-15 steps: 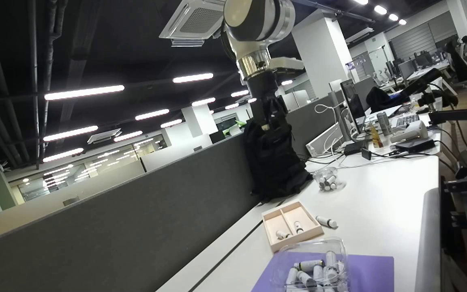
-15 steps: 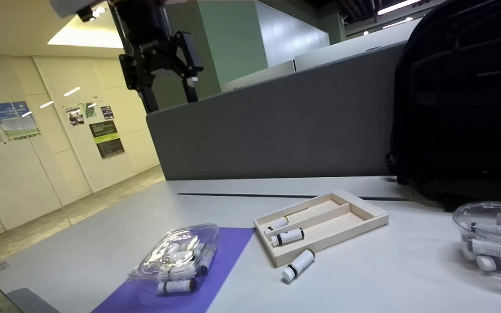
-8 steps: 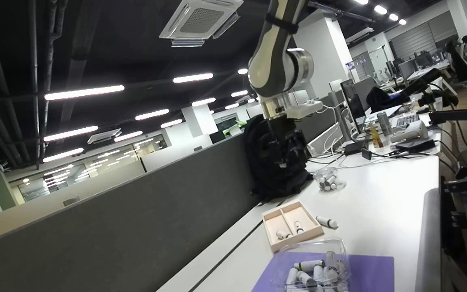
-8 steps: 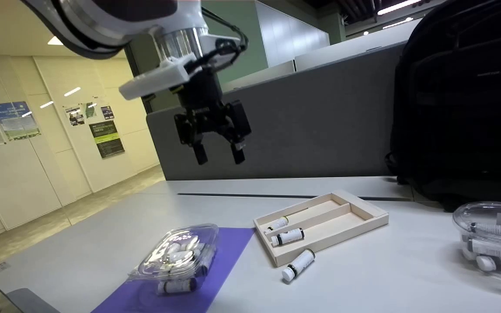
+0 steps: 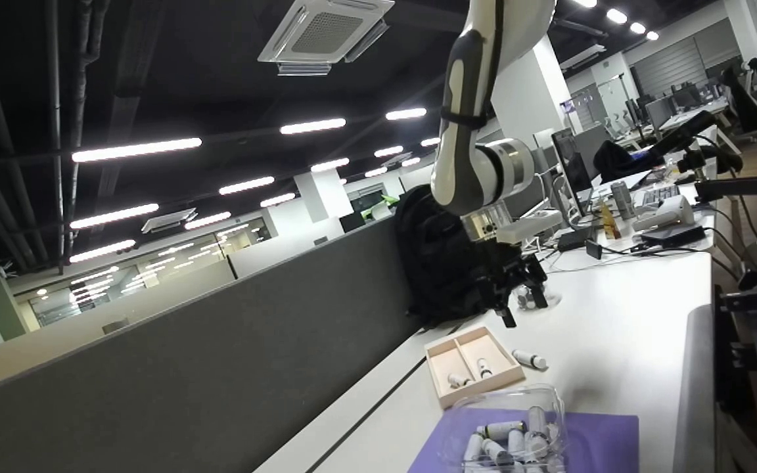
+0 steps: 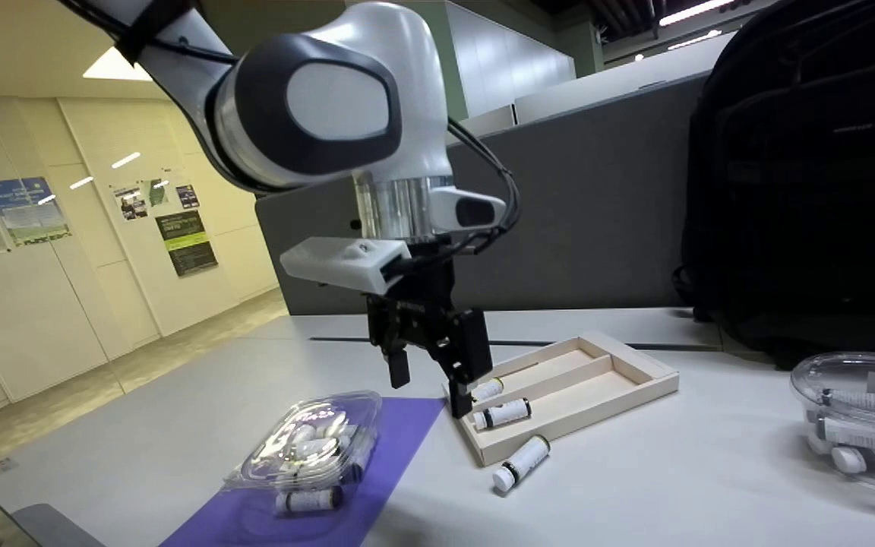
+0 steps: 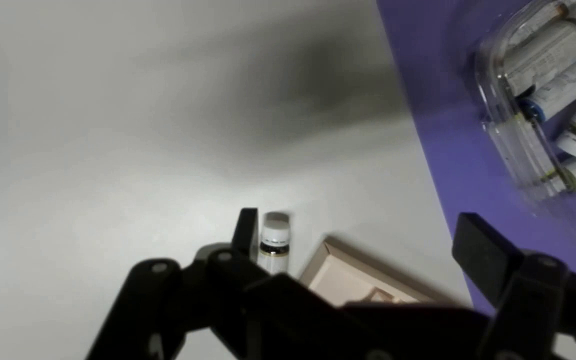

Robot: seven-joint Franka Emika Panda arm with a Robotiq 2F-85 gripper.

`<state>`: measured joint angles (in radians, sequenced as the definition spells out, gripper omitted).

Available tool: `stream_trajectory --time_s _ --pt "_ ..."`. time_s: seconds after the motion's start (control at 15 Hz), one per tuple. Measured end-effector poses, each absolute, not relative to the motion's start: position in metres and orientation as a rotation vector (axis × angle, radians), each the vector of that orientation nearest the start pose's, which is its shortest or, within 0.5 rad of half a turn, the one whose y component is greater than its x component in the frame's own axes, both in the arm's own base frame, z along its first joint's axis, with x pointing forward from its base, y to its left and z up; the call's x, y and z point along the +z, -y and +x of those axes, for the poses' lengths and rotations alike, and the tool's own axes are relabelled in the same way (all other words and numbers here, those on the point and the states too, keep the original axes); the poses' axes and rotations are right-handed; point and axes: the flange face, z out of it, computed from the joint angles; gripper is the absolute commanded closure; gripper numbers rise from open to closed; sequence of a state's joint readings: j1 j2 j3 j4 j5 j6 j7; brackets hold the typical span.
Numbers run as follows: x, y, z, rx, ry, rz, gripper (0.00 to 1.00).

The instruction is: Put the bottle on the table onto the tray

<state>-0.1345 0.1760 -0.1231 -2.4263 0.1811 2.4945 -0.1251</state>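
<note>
Gripper (image 6: 430, 384): we see its fingers (image 7: 246, 232) spread wide, holding nothing.
Loose bottle (image 7: 275, 245): on the table (image 6: 673, 486), below the gripper; in the wrist view, just beside one finger, off-centre.
Tray (image 6: 597, 411): below the gripper, near the bottle.
Finger: lowered without recentring, we judge, it could strike the bottle and roll it.
Tray rim (image 7: 368, 267): being so near, it may catch a finger.

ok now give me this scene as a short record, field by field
end effector: open, holding nothing, above the table
loose bottle: lying on the table beside the tray
tray: divided in two, one bottle in each half
clear box: on the purple sheet, bottles inside
round tub: on the table, more bottles inside
status: loose bottle not yet on the tray
</note>
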Motion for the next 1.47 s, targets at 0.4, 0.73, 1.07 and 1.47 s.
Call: stream_trajectory --time_s 0.4,0.73,1.07,1.47 --pt "0.198 0.144 0.474 0.156 -0.524 -2.986 0.0" --pt "0.19 0.145 0.471 0.183 -0.499 -3.001 0.0" --pt "0.161 0.164 0.468 0.157 -0.516 -3.05 0.0" --pt "0.126 0.183 0.475 0.045 -0.556 -3.096 0.0"
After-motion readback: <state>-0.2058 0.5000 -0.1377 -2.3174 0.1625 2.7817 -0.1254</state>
